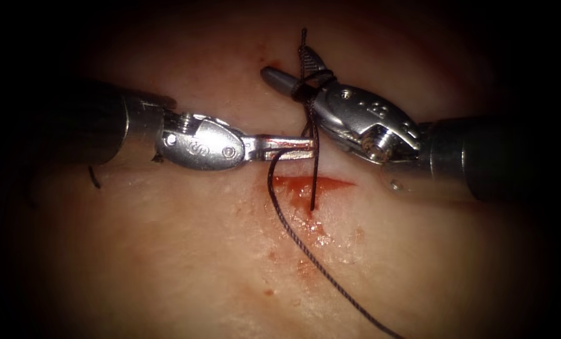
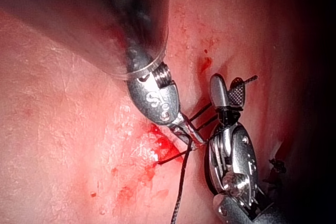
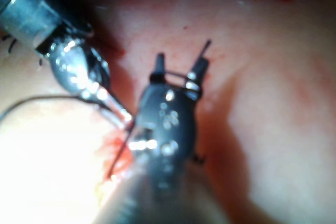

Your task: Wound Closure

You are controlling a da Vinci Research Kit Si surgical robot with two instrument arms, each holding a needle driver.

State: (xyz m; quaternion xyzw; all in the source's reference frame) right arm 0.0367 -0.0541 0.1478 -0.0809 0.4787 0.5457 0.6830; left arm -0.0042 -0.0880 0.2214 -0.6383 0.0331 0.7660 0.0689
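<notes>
- The left arm's steel needle driver (image 1: pixel 302 147) reaches in from nine o'clock; its slim jaws are closed on the dark braided thread (image 1: pixel 293 232) just above the cut (image 1: pixel 315 184).
- The right arm's steel needle driver (image 1: pixel 293 66) comes in from three o'clock, and its tip points toward ten o'clock. Its jaws stand parted, as the left wrist view (image 2: pixel 228 90) and the right wrist view (image 3: pixel 178 66) both show, with nothing between them.
- The thread is wound in loops round the right tool's parted jaws, just behind their tips. A short end rises past them toward twelve o'clock.
- From the loops a strand drops toward six o'clock, passes the left tool's tip and enters the cut.
- A second strand leaves the left tool's jaws, curves down over the pale pink pork tissue (image 1: pixel 167 251) and runs off toward five o'clock.
- The cut is a short slit in the middle of the tissue, wet with red fluid (image 1: pixel 293 185), which also speckles the tissue below.
- I cannot make out the curved needle.
</notes>
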